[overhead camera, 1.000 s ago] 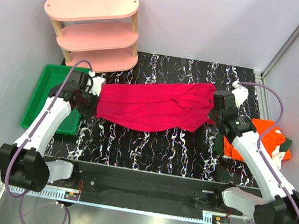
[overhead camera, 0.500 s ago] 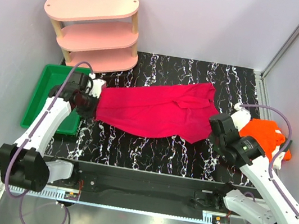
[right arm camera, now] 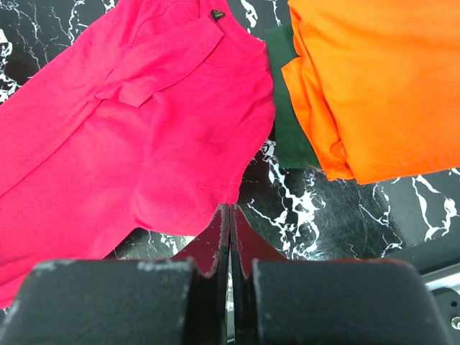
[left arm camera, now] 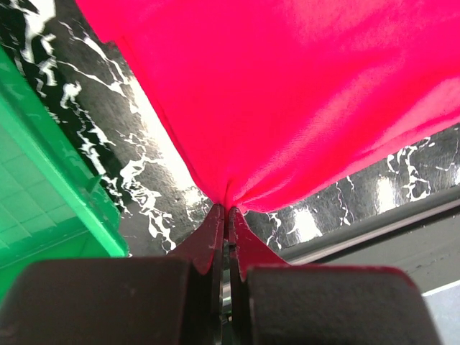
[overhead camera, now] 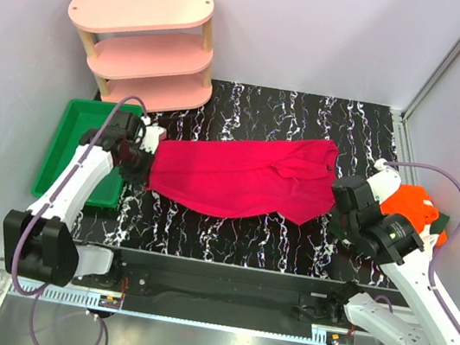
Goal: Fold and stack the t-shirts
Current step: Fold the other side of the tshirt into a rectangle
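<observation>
A crimson t-shirt (overhead camera: pixel 238 174) lies stretched across the middle of the black marble table, and each arm holds one end of it. My left gripper (overhead camera: pixel 146 162) is shut on its left edge, where the cloth bunches into the fingertips (left arm camera: pixel 227 209). At the shirt's right edge, beside the collar side (right arm camera: pixel 144 129), my right gripper (overhead camera: pixel 336 205) is shut on a corner, and the tips (right arm camera: pixel 230 207) meet the hem. An orange t-shirt (overhead camera: pixel 407 205) lies folded at the right on a dark green t-shirt (right arm camera: pixel 287 136).
A green plastic tray (overhead camera: pixel 62 155) sits at the table's left edge, just beside the left gripper. A pink three-tier shelf (overhead camera: pixel 149 46) stands at the back left. White walls close in the table on both sides.
My right gripper has swung from the far right back toward the near edge, pulling the crimson shirt's right end with it. The left gripper has barely moved.
</observation>
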You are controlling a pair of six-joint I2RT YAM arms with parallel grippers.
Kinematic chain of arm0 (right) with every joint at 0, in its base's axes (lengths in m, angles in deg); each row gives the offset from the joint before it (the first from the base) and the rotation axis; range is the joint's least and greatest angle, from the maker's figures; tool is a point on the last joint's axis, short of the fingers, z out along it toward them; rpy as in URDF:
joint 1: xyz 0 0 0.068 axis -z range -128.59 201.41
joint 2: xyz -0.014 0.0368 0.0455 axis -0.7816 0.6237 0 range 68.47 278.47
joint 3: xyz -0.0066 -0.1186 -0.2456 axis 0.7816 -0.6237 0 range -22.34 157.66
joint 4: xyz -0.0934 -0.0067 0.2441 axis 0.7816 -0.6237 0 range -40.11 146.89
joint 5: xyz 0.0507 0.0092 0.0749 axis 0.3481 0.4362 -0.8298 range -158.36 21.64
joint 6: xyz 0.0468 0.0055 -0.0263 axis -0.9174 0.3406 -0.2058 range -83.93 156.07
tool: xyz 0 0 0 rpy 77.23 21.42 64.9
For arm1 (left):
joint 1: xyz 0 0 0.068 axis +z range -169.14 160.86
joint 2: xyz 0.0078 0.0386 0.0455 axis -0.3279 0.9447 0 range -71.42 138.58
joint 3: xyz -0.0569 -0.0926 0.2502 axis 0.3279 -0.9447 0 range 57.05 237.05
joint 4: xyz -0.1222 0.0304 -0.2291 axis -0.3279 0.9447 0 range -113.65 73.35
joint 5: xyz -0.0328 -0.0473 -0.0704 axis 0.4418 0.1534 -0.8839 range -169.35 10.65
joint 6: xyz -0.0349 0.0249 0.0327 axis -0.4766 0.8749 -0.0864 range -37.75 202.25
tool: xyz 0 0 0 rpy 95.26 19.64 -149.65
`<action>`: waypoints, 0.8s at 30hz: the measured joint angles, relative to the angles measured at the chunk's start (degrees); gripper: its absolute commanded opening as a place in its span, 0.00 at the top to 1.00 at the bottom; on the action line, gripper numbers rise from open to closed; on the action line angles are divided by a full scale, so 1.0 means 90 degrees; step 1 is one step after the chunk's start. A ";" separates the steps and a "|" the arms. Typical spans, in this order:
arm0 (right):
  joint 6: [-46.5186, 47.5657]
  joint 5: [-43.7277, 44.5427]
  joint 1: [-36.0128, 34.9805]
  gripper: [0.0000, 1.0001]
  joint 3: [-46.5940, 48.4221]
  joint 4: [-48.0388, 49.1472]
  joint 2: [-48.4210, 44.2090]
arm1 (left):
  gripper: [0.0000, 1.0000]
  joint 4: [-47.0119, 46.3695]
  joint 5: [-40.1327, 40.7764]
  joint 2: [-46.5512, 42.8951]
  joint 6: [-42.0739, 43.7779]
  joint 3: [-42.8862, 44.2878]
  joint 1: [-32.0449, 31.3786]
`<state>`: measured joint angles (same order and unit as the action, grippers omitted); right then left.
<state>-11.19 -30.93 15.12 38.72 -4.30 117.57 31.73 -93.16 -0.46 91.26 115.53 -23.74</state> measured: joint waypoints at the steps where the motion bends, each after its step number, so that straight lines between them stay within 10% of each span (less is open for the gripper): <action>1: 0.0010 0.0012 -0.0002 1.00 0.0012 0.0002 0.0022 | 1.00 0.0027 -0.0017 0.0056 0.0007 0.0000 0.0000; 24: 0.1122 0.0053 0.0906 1.00 0.0476 0.2013 0.2324 | 1.00 -0.0301 -0.0022 0.1270 -0.0221 0.0372 0.0012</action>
<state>-1.09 -30.45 23.27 43.00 13.82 138.49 29.02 -93.35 10.97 89.27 118.88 -23.63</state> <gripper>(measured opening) 0.011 0.021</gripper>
